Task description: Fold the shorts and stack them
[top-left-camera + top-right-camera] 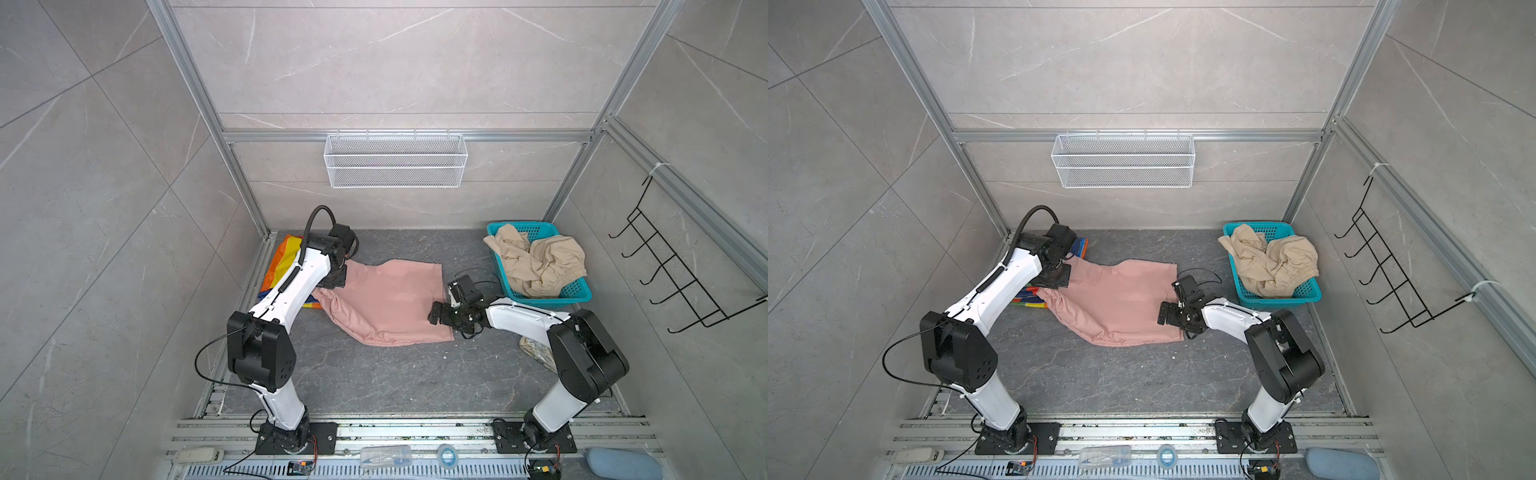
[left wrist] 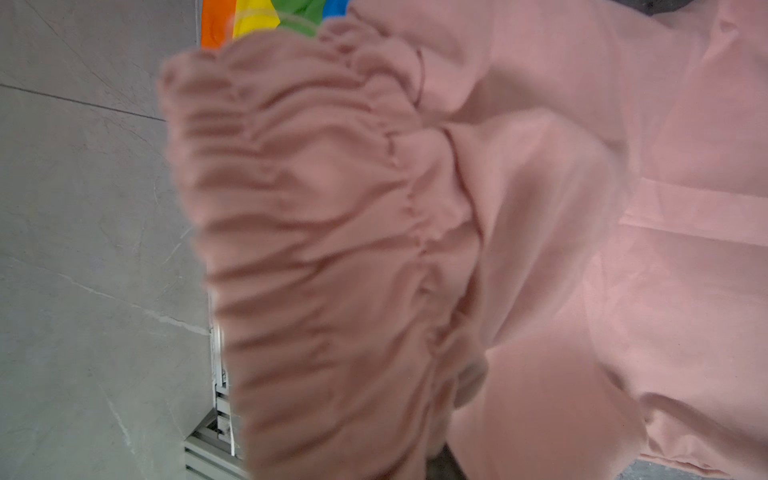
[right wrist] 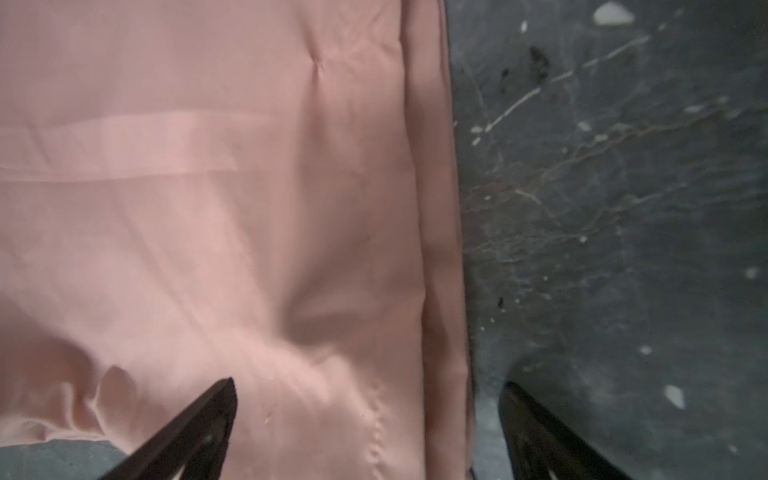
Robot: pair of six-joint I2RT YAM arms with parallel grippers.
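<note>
**Top views.** In both top views the pink shorts (image 1: pixel 386 303) (image 1: pixel 1117 303) lie spread on the dark floor (image 1: pixel 374 374) (image 1: pixel 1100 374) in the middle. Their waistband is to the left and their leg hems to the right. The left gripper (image 1: pixel 334 282) (image 1: pixel 1057 278) sits at the far-left corner of the waistband, clenched on it, and the cloth rises to it there. The rainbow shorts (image 1: pixel 282 253) (image 1: pixel 1030 300) lie flat by the left wall, partly under that arm and under the pink waistband. The right gripper (image 1: pixel 444 301) (image 1: pixel 1173 300) hangs low at the right hem of the pink shorts, its fingers spread wide and holding nothing. The beige shorts (image 1: pixel 540 262) (image 1: pixel 1275 266) are heaped, crumpled, in the basket (image 1: pixel 557 297) (image 1: pixel 1287 300) at the far right corner and spill over its rims.

**Left wrist.** The gathered waistband of the pink shorts (image 2: pixel 332 249) fills most of the picture, blurred and very close, and hides the fingers. Beyond it shows a strip of the rainbow shorts (image 2: pixel 253 16) in orange, yellow, green and blue.

**Right wrist.** The right gripper (image 3: pixel 370 384) is released. One dark finger (image 3: pixel 199 415) stands over the pink shorts (image 3: pixel 208 228) and the other over the floor (image 3: pixel 623 208). The hem edge runs between them. I cannot tell whether the tips touch the cloth.
</note>
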